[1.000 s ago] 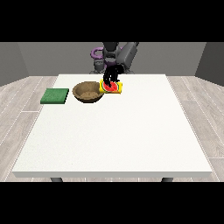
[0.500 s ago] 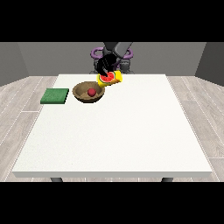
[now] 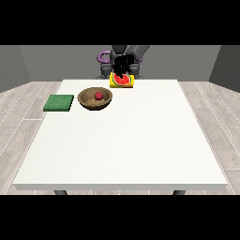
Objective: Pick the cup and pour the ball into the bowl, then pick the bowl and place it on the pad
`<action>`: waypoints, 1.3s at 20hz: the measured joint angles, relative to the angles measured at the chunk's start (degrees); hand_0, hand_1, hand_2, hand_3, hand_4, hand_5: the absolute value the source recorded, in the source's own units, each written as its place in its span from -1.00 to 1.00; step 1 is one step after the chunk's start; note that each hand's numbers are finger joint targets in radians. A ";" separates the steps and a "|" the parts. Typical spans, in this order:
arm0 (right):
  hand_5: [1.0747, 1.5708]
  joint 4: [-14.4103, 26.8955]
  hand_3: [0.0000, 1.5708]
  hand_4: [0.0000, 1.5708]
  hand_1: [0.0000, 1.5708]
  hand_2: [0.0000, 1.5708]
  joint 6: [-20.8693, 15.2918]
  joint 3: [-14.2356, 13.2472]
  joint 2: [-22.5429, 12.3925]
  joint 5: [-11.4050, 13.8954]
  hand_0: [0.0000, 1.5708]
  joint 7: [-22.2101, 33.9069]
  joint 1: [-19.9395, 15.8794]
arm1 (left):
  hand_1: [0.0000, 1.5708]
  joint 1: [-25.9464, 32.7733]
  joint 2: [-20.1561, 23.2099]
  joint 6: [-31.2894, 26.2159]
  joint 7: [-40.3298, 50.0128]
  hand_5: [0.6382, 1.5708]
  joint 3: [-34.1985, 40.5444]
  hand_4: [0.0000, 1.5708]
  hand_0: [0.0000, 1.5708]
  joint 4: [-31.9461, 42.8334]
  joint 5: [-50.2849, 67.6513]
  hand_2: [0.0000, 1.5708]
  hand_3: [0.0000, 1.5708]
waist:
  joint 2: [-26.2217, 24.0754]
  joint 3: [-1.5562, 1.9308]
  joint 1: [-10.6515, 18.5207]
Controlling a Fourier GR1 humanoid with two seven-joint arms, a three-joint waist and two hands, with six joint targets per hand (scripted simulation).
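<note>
Now red ball (image 3: 98, 95) inside brown bowl (image 3: 89, 101)

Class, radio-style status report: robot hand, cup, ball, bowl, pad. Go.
Robot hand over the yellow cup at the table's far edge. Red ball in the brown bowl. Green pad beside the bowl, nothing between them.

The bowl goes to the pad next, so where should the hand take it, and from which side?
Probably the bowl's rim, coming from above on the side towards the robot. It sits upright and open-topped, the ball lies low in the middle, and the green pad lies beside it, apart.
</note>
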 measured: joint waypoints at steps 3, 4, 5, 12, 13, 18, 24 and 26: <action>0.98 -0.91 -1.00 -0.51 -1.00 -1.00 0.62 -0.83 -0.62 -0.58 -1.00 -0.12 1.35 | 0.58 2.56 3.01 3.97 -4.44 0.99 7.23 -0.03 0.58 -3.56 8.59 1.00 1.00 | 0.49 -0.11 0.75; 0.98 -1.22 -1.00 -0.50 -1.00 -1.00 0.45 -1.02 -0.39 -0.50 -1.00 -0.57 1.83 | 0.46 3.77 3.92 5.19 -6.70 1.00 9.42 0.05 0.46 -4.97 11.55 1.00 1.00 | 1.00 -0.15 1.17; 0.98 -1.81 -1.00 -0.49 -1.00 -1.00 0.26 -1.08 -0.20 -0.47 -1.00 -0.80 2.09 | 0.54 5.29 4.68 6.36 -9.23 1.00 11.44 0.19 0.54 -6.35 14.51 1.00 1.00 | 1.56 -0.19 1.45; 0.98 -8.15 -1.00 -0.45 -1.00 -1.00 -0.32 -1.01 0.33 -0.71 -1.00 -1.46 3.00 | 0.97 17.88 7.20 10.58 -30.10 0.76 22.50 0.88 0.97 -16.01 34.55 1.00 1.00 | 7.67 -0.38 1.89; 0.98 -9.03 -1.00 -0.47 -1.00 -1.00 -0.62 -0.99 0.59 -0.69 -1.00 -1.53 3.19 | 0.91 19.28 7.13 10.07 -33.13 0.77 24.03 0.87 0.91 -17.60 37.73 1.00 1.00 | 8.31 -0.41 2.14; 0.98 -10.40 -0.93 -0.39 -1.00 -1.00 -1.82 -0.61 1.48 -0.30 -1.00 -1.38 3.08 | 0.55 20.05 1.17 0.24 -40.37 0.98 31.59 -0.11 0.55 -25.32 55.30 0.77 0.35 | 9.91 -1.02 4.45; 0.98 -12.71 -1.00 -0.38 -1.00 -1.00 -4.93 0.04 3.35 1.19 -1.00 -1.04 3.03 | -0.77 21.17 0.76 -19.57 -49.78 0.98 40.78 -1.00 -0.77 -31.21 74.72 -1.00 -1.00 | 13.85 -0.73 8.81; 0.98 -14.20 -1.00 -0.38 -1.00 -1.00 -6.30 0.75 4.01 2.31 -1.00 -1.12 2.10 | -1.00 20.55 2.99 -26.57 -52.10 0.97 43.46 -1.00 -1.00 -31.29 79.46 -1.00 -1.00 | 16.55 -0.52 9.57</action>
